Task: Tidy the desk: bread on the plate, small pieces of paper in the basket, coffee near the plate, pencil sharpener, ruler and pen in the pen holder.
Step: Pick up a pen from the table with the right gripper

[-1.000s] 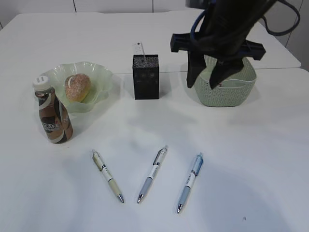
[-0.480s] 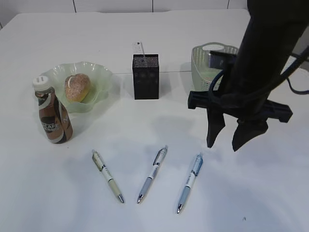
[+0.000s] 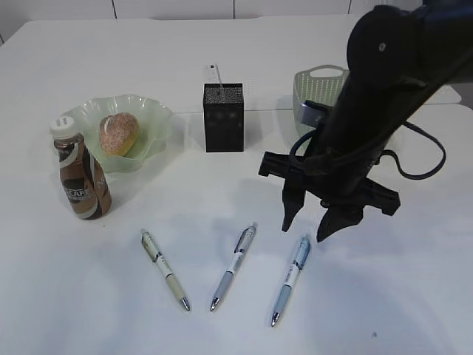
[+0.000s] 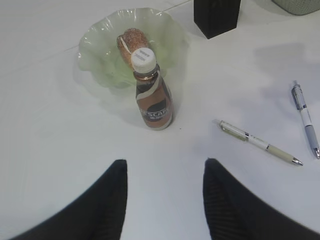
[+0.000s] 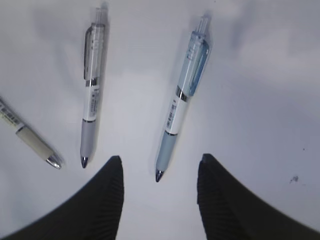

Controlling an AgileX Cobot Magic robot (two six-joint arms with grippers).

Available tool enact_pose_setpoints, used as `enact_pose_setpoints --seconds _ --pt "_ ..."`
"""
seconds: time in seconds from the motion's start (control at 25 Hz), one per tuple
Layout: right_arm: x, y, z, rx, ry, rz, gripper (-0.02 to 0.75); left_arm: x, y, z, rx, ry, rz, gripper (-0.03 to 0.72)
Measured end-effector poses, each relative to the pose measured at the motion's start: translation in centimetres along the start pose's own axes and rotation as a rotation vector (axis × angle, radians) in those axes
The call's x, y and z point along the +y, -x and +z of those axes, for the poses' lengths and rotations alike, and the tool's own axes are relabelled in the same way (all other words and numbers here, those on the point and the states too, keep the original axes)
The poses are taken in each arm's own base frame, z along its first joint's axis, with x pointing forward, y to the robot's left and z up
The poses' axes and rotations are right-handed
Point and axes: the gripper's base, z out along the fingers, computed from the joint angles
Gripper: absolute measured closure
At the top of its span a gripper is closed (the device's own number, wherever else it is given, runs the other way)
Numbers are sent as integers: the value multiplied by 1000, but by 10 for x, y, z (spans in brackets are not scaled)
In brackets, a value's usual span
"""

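Three pens lie in a row at the table's front: a beige one (image 3: 165, 268), a grey one (image 3: 233, 266) and a blue one (image 3: 291, 279). My right gripper (image 3: 305, 233) hangs open well above the blue pen, with nothing between the open jaws (image 5: 160, 158). The bread (image 3: 118, 133) lies on the green plate (image 3: 157, 118), with the coffee bottle (image 3: 81, 177) upright beside it. A ruler (image 3: 213, 75) sticks out of the black pen holder (image 3: 224, 118). My left gripper (image 4: 166, 162) is open and empty over bare table. Pencil sharpener and paper pieces are out of view.
The green woven basket (image 3: 318, 85) stands at the back right, partly behind my right arm. In the left wrist view the bottle (image 4: 152, 95) stands in front of the plate (image 4: 95, 50), with the beige pen (image 4: 260, 143) to its right.
My right arm has swung from over the basket forward and down toward the blue pen, jaws open throughout. Nothing on the table has moved.
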Motion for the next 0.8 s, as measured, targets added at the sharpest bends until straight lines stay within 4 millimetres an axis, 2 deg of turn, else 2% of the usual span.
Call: enact_pose_setpoints --seconds 0.24,0.28,0.56,0.8 --pt "1 8 17 -12 3 58 351 0 0 0 2 -3 -3 341" --pt "0 11 28 -8 -12 80 351 0 0 0 3 -4 -4 340" --pt "-4 15 54 38 -60 107 351 0 0 0 3 -4 -4 341" --pt "-5 17 65 44 -70 114 351 0 0 0 3 -5 -5 340"
